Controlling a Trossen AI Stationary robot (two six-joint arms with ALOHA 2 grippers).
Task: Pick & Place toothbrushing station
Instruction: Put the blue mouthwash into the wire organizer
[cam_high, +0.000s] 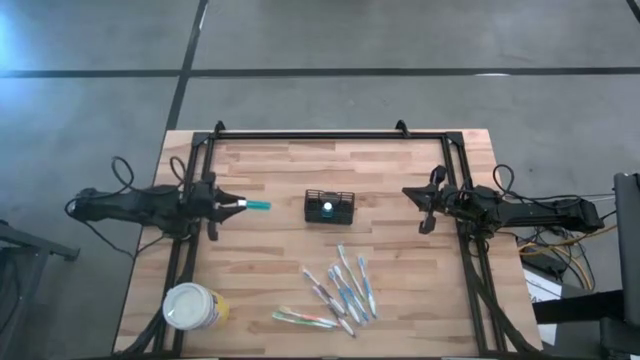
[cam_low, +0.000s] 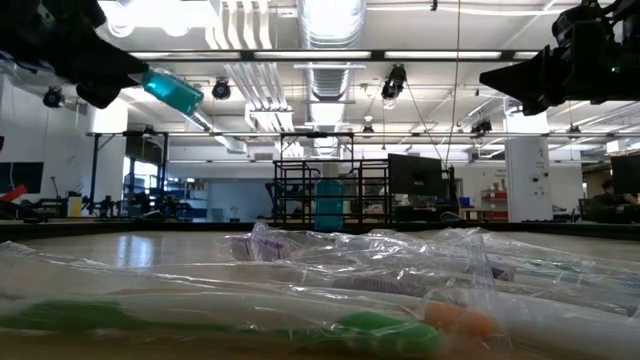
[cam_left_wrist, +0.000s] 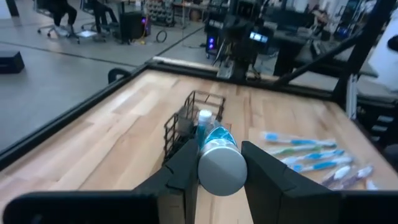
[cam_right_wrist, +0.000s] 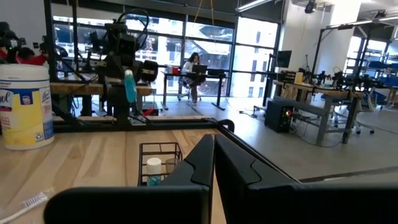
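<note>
The caddy (cam_high: 330, 207) stands mid-table, a white-capped item upright inside it. To its left, apart from it, the left gripper (cam_high: 232, 204) is clamped on a teal tube (cam_high: 257, 205) that points toward the caddy. Wrapped toothbrushes (cam_high: 345, 290) lie nearer the front edge, a white wipes canister with a yellow label (cam_high: 193, 306) at the front left. The right gripper (cam_high: 412, 193) hangs closed and empty at the right.

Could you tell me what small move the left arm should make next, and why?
Probably carry on toward the black mesh caddy and stop above it: the left gripper is shut on a teal tube, held above the table short of the caddy, which already holds a white-capped item.
</note>
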